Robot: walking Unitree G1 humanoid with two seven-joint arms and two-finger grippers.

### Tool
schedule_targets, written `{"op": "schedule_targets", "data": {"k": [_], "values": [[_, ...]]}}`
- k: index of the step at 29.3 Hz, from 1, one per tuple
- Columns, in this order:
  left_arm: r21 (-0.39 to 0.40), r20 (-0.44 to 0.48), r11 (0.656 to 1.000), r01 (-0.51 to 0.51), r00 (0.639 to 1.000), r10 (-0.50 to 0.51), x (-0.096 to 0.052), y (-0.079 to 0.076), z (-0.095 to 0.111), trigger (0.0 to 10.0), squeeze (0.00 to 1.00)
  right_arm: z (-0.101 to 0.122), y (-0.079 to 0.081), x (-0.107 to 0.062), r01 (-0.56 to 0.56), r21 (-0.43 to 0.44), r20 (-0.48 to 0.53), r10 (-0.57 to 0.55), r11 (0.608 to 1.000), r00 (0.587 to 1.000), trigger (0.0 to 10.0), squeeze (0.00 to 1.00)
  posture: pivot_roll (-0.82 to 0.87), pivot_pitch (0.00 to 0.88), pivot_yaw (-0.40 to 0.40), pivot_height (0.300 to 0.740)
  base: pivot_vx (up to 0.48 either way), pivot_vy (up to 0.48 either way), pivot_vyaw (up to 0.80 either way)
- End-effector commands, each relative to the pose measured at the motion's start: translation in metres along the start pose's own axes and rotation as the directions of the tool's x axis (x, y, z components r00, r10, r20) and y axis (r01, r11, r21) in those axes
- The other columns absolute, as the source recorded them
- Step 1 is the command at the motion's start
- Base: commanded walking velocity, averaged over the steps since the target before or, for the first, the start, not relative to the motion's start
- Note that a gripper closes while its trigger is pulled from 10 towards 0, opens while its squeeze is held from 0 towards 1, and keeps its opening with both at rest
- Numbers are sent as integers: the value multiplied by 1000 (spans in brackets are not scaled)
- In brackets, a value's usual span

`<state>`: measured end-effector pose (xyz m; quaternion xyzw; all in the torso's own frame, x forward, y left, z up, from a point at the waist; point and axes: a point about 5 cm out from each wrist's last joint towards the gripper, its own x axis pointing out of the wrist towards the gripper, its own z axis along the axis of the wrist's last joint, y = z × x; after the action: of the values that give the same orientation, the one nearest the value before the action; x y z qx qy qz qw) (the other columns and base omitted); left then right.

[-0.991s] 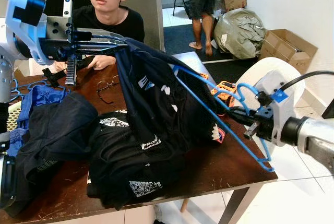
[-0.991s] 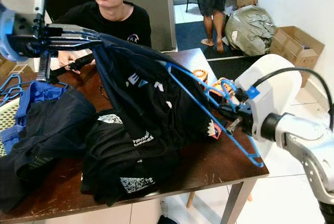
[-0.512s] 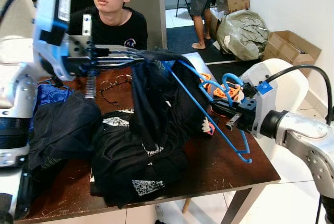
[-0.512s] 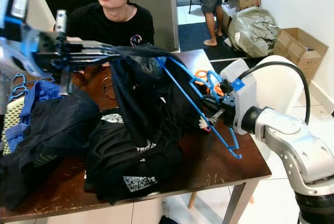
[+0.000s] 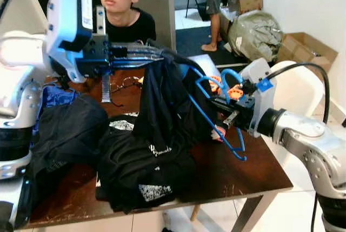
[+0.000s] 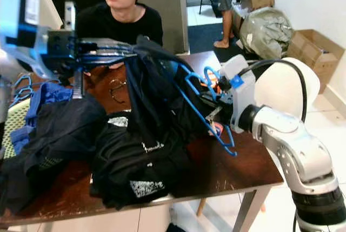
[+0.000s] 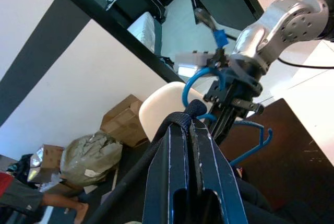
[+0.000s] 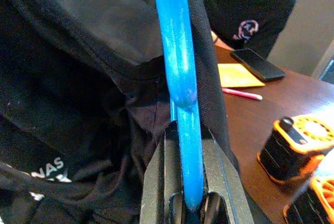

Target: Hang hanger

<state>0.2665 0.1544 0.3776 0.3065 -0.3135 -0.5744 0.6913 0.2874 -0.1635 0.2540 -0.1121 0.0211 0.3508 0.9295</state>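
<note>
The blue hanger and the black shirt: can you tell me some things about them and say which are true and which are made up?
1. The right gripper is shut on the blue hanger. True.
2. The hanger is red. False: it is blue.
3. The left gripper holds the black shirt up above the table. True.
4. The shirt lies folded flat on the floor. False: it hangs from the left gripper, over a pile of dark clothes on the table.
5. A person in a black top sits behind the table. True.
6. The table is made of glass. False: it is brown wood.
</note>
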Motion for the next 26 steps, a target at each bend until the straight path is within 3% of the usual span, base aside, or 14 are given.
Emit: {"op": "schedule_targets", "data": {"k": [1,7,17,26], "values": [[19,5,1000,2,1000,-2,-4,-1,9,10000,0,2,3,5,-24,-6,11,24,1000,1000,10000,0,64,0,92,740,0,0,0],[14,16,1000,5,1000,-5,2,-7,8,10000,0,0,6,8,-34,-5,8,34,999,999,10000,0,49,0,95,740,0,0,0],[-2,-20,1000,-8,1000,8,6,-3,-1,10000,0,-7,2,0,6,13,-2,-6,1000,1000,10000,0,34,0,96,740,0,0,0],[-26,-3,1000,-6,1000,6,9,-9,-4,10000,0,-8,3,-6,10,14,-20,-10,1000,1000,10000,0,0,0,100,740,0,0,0]]}}
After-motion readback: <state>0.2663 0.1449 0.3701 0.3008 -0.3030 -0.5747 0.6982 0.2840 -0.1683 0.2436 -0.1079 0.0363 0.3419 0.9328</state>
